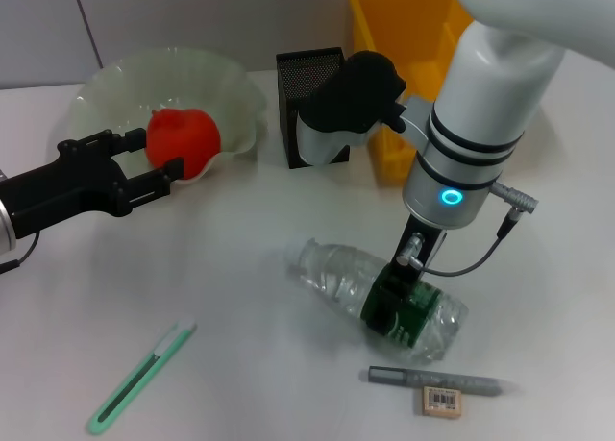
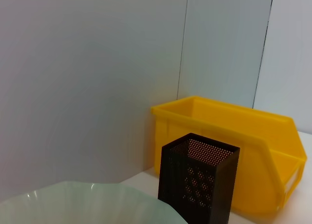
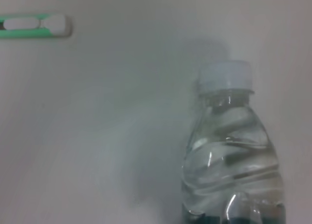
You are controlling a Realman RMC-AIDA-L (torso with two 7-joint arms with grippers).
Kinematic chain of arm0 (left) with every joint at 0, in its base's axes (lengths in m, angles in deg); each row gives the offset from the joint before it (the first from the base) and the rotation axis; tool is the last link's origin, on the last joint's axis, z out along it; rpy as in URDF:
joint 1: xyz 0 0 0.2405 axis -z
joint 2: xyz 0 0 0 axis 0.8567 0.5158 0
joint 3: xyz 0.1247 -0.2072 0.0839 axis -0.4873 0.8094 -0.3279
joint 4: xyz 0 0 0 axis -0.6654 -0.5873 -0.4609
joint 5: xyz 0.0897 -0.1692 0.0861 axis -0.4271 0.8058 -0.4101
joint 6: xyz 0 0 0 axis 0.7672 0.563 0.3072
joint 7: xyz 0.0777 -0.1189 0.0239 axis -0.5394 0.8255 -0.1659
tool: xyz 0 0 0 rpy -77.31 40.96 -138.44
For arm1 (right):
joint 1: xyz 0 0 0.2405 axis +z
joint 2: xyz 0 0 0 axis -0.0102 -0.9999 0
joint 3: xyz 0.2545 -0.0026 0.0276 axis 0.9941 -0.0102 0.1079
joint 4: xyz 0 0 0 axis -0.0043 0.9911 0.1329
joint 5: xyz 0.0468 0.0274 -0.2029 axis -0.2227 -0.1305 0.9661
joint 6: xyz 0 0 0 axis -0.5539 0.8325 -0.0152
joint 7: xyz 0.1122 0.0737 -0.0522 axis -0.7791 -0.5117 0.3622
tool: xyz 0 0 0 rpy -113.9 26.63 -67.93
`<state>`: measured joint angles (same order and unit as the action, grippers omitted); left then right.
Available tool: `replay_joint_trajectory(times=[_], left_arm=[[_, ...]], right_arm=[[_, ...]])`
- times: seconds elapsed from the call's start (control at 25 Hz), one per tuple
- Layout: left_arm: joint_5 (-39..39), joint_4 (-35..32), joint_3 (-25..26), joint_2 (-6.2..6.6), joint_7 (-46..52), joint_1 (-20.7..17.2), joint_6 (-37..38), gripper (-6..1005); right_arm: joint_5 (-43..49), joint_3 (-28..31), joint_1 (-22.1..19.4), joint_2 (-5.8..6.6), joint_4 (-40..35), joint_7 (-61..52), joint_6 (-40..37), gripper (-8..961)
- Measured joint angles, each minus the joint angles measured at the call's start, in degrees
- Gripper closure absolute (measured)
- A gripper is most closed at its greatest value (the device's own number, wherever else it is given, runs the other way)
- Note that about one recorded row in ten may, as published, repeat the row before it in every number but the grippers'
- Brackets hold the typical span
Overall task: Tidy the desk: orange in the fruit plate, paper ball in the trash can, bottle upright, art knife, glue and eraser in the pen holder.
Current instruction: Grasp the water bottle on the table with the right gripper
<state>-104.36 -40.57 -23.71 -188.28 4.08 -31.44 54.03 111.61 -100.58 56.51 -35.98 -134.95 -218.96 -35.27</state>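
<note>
Two steps appeared to be in hand at once. The left end effector (image 1: 163, 172) stood near the worktop's far left corner with its black fingers spread on either side of the orange (image 1: 183, 141), which sat at the near rim of the pale green fruit plate (image 1: 115, 85); whether the fingers touched the fruit could not be told, and the orange looked to be resting on the plate, so that step seemed at or close to the point of release. The right end effector (image 1: 396, 302) was down on the bottle (image 1: 380, 297), which lay on its side towards the near right of the worktop, white cap pointing left, and the black fingers sat over the green label band as if clamped on it. In the right wrist view the bottle (image 3: 229, 151) filled the lower right of the frame with its cap away from the camera, and the green art knife (image 3: 34, 26) showed beyond it. Righting the bottle looked to be the step under way; the next move would call for a firm hold on the soft body, a lift and a turn so the base came down flat. The art knife (image 1: 139, 379) lay near the front left edge, while the grey glue stick (image 1: 432, 379) and the eraser (image 1: 442, 401) lay at the front right, all still outside the black mesh pen holder (image 1: 303, 100) at the back beside the yellow bin (image 1: 404, 37).
</note>
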Motion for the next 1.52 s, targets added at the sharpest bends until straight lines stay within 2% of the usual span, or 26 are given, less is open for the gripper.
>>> replay_joint_trajectory(times=[1.52], left_arm=[[0.00,-0.09,0.00,-0.18,0.00,0.53,-0.18,305]], right_arm=[[0.72,-0.08,0.39,0.36,1.74,1.54,-0.03,193]])
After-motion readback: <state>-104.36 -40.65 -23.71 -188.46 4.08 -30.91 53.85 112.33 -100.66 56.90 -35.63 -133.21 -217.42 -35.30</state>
